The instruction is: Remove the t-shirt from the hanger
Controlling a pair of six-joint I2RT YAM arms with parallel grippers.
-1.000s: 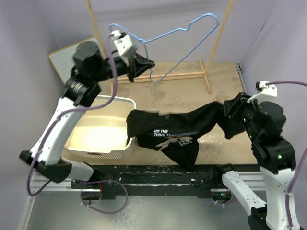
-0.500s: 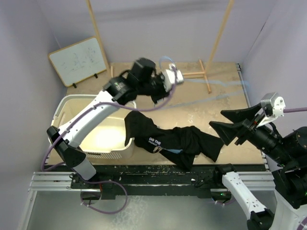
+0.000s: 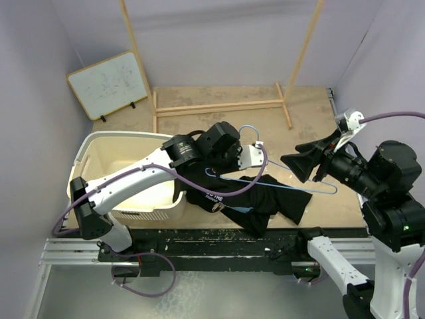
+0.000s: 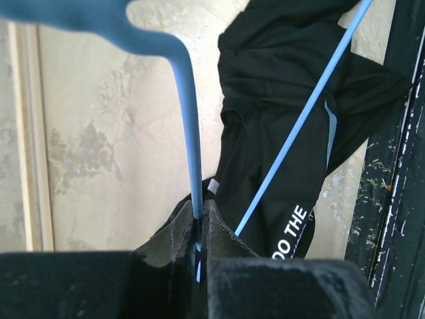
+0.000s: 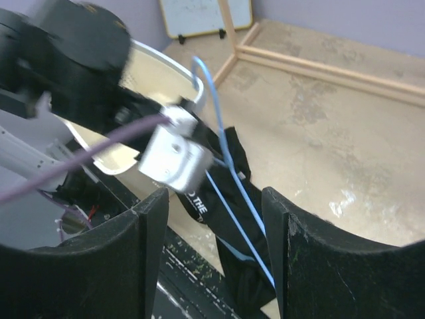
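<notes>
Removal looks essentially done.
Your t-shirt (image 3: 259,199) lies crumpled at the tabletop's (image 3: 299,126) near edge; just above it, the left pincer (image 4: 199,216) pinches the blue wire hanger (image 4: 190,133), apparently free of cloth. Your right pincer (image 5: 214,199) hangs spread, empty.

One t-shirt (image 3: 265,199), one hanger (image 4: 190,133), one tub (image 3: 126,135), one whiteboard (image 3: 109,83), one wooden rack (image 3: 219,106).

lilac walls (image 3: 219,40) – tan tabletop (image 3: 312,119), wooden rack (image 3: 219,106), whiteboard (image 3: 109,83).
</notes>
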